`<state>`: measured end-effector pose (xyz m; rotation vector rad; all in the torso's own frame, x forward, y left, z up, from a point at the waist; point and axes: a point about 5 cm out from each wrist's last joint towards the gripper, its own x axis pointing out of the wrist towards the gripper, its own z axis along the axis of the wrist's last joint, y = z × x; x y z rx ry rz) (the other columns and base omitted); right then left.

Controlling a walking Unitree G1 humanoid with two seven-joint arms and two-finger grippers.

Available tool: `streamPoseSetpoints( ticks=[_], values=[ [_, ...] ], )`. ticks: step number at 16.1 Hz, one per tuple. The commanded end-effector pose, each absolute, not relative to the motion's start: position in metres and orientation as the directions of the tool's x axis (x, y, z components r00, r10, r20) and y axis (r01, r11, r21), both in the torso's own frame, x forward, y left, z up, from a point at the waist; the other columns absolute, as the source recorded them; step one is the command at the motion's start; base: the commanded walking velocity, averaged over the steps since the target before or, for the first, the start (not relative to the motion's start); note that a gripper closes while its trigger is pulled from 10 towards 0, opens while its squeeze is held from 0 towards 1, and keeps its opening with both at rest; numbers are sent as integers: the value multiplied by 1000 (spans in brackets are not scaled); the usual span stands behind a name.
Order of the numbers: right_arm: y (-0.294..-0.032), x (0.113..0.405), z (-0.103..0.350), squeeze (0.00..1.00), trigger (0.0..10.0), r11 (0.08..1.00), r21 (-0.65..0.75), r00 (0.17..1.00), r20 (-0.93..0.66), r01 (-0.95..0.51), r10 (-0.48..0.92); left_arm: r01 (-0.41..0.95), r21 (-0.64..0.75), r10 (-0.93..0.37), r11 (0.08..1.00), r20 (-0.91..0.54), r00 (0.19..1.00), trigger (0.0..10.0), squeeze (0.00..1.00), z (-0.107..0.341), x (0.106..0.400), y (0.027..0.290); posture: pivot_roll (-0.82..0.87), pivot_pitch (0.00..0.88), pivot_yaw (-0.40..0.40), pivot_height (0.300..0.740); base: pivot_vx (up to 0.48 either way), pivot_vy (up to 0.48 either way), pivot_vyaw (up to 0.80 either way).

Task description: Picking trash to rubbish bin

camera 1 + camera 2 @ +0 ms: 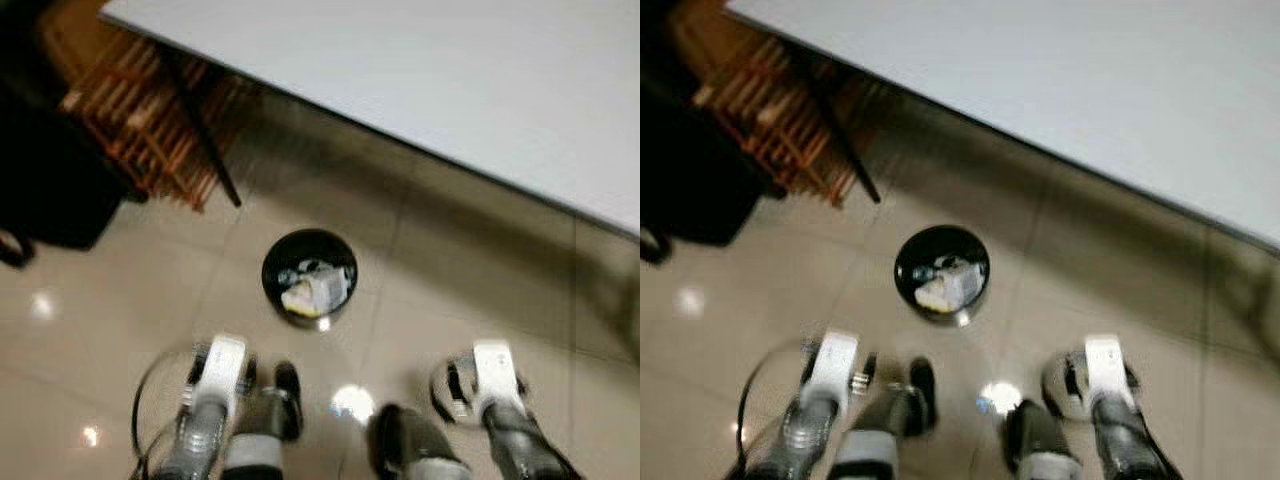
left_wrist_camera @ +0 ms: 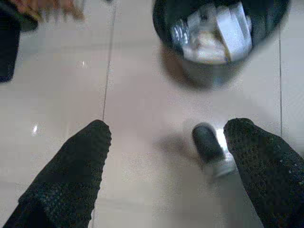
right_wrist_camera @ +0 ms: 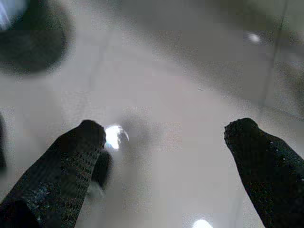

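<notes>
A round black rubbish bin (image 1: 274, 258) stands on the tiled floor just ahead of me, below the table's near edge. Crumpled white and yellowish trash (image 1: 312, 288) lies inside it. In the left wrist view the bin (image 2: 209, 76) with its trash (image 2: 213, 33) sits just beyond my left gripper (image 2: 166, 137), which is open and empty above the floor. My right gripper (image 3: 164, 130) is open too, holding nothing, over bare tiles to the right of the bin. Both arms (image 1: 222, 365) hang low in front of me. The views are blurred.
A large white tabletop (image 1: 450, 80) spans the upper right, with a dark slanted leg (image 1: 205, 130) near the bin. A wooden slatted frame (image 1: 150, 110) and a dark bulky object (image 1: 50, 180) stand at the left. My own dark feet (image 1: 285, 390) show below.
</notes>
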<state>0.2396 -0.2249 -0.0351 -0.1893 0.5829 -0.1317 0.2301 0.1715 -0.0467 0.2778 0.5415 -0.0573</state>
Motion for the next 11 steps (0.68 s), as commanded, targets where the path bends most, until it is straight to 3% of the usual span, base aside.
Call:
streamPoseSetpoints(
  ticks=[1,11],
  values=[
    [-227,221,-48,0,10000,975,-212,786,-590,67,-182,127,238,18,963,-525,851,10000,0,-48,228,173,36,332,60,740,0,0,0],
    [-226,218,-51,0,10000,977,-204,780,-600,67,-179,90,228,46,969,-532,846,10000,0,-47,231,179,32,320,65,740,25,0,0]
  ],
)
